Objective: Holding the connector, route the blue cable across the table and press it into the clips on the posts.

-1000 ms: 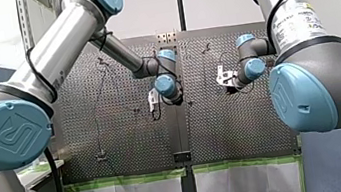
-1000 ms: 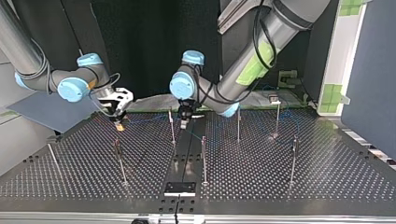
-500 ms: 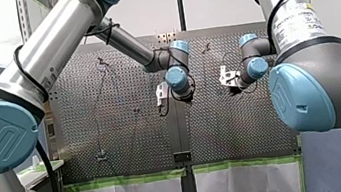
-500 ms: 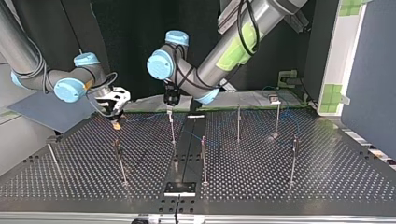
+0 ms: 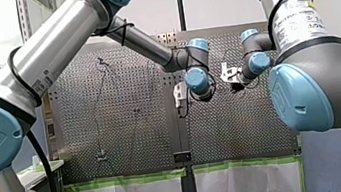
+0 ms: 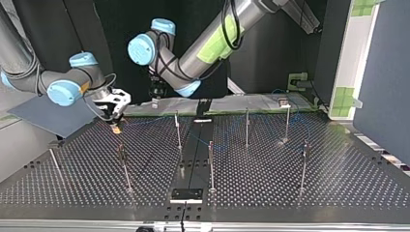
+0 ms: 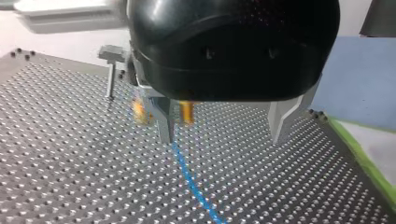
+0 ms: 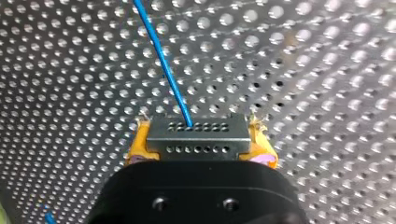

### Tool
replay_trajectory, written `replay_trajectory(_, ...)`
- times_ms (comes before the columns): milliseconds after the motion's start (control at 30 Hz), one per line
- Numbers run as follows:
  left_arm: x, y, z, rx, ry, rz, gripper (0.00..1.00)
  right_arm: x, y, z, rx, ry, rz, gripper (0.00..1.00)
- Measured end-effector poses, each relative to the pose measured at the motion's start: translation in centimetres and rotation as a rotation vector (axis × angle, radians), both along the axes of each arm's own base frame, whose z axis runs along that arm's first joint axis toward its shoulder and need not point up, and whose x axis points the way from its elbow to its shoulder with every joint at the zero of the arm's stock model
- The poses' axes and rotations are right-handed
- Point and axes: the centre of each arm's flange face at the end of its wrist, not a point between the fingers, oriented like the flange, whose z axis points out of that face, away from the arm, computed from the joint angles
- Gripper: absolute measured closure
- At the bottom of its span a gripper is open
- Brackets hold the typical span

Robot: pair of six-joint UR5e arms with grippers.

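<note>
In the right wrist view my right gripper (image 8: 200, 148) is shut with its yellow pads (image 8: 138, 145) on a grey connector (image 8: 198, 132). The thin blue cable (image 8: 163, 65) leaves the connector and runs away over the perforated table. In the top view this gripper (image 6: 116, 124) hangs low over the table at the back left. My left gripper (image 7: 224, 133) is open with nothing between its metal fingers (image 7: 165, 125). It hovers above the blue cable (image 7: 189, 179), close behind the right gripper's pads. In the top view it (image 6: 155, 100) sits just right of the right gripper.
Several thin posts stand on the table, among them one (image 6: 178, 130) near the middle, one (image 6: 247, 128) to its right and one (image 6: 124, 166) in front of the right gripper. A small black plate (image 6: 186, 195) lies at the near edge. Green tape lines the far edge.
My left arm has swung toward the top view's left and lifted a little, ending beside the right gripper. The right gripper has shifted slightly left, still holding the connector.
</note>
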Motion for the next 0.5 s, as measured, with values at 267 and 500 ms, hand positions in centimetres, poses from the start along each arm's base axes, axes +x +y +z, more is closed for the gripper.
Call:
replay_trajectory(267,1.7,-0.8,-2.2,-0.003,0.020,0.047,0.00,-0.4,0.5,1.2,-0.013,-0.006,-0.005,1.00)
replay_trajectory(500,3.8,-1.7,-4.0,-0.028,-0.002,0.083,0.00,-0.4,0.5,1.2,-0.013,-0.007,-0.006,1.00)
